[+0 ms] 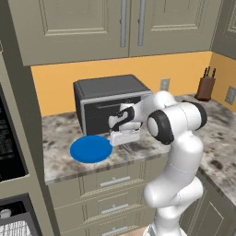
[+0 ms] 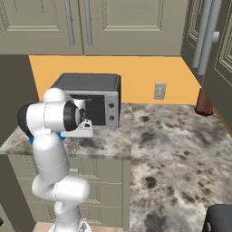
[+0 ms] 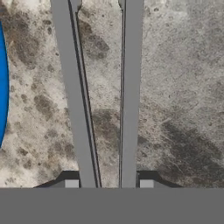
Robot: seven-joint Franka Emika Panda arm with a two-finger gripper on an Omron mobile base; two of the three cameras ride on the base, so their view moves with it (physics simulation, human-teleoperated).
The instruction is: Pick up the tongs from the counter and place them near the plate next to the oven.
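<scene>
- Hand view: gripper (image 3: 107,183) clamps the tongs (image 3: 74,100) – both arms run between the fingertips (image 3: 70,183) over the counter (image 3: 175,87), plate (image 3: 2,87) edge just beside.
- Left base view: plate (image 1: 91,149) sits before the toaster oven (image 1: 108,103); knife block (image 1: 205,85) in far corner.
- Cabinets (image 1: 83,25) above, orange wall (image 2: 145,74) with outlet (image 2: 159,90).

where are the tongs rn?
In the hand view the tongs run up between the gripper fingertips, over the counter, with the plate at that view's left edge.
</scene>
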